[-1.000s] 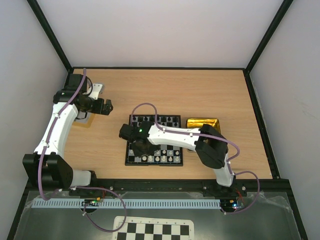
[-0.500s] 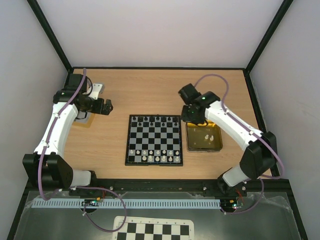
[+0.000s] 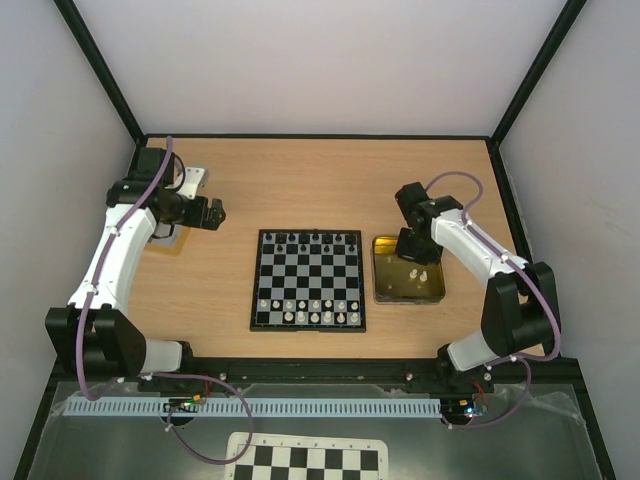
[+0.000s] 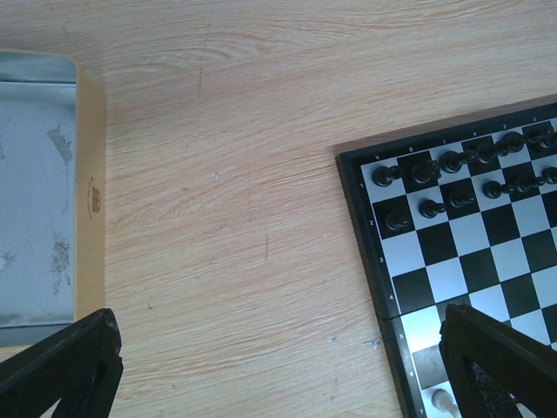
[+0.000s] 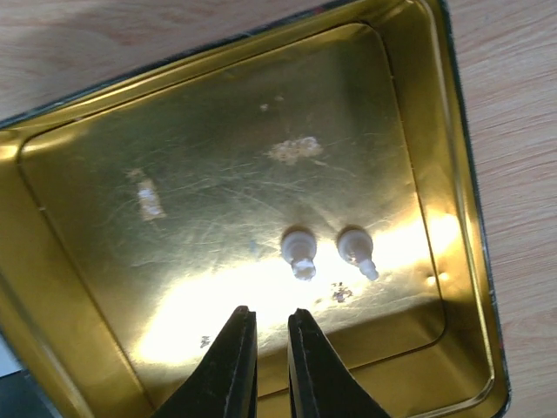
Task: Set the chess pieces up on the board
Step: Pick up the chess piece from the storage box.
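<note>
The board (image 3: 308, 279) lies mid-table, with black chessmen (image 3: 310, 239) on its far rows and white chess pieces (image 3: 305, 310) on its near two rows. Two more white pieces (image 3: 419, 274) lie in the gold tin tray (image 3: 377, 270) to the board's right. My right gripper (image 3: 409, 247) hangs over that tray. In the right wrist view its tips (image 5: 270, 318) are narrowly open and empty, just short of the two pieces (image 5: 300, 251) (image 5: 355, 248). My left gripper (image 3: 218, 214) is wide open and empty over bare table (image 4: 278, 318), left of the board (image 4: 487, 252).
A grey tin lid (image 3: 190, 180) lies at the far left, also in the left wrist view (image 4: 35, 192). A loose checker sheet (image 3: 305, 460) lies below the table's near edge. Black frame posts and white walls ring the table.
My right arm left the board's near-left part, swung right and now hangs low over the gold tray. The left arm has not moved.
</note>
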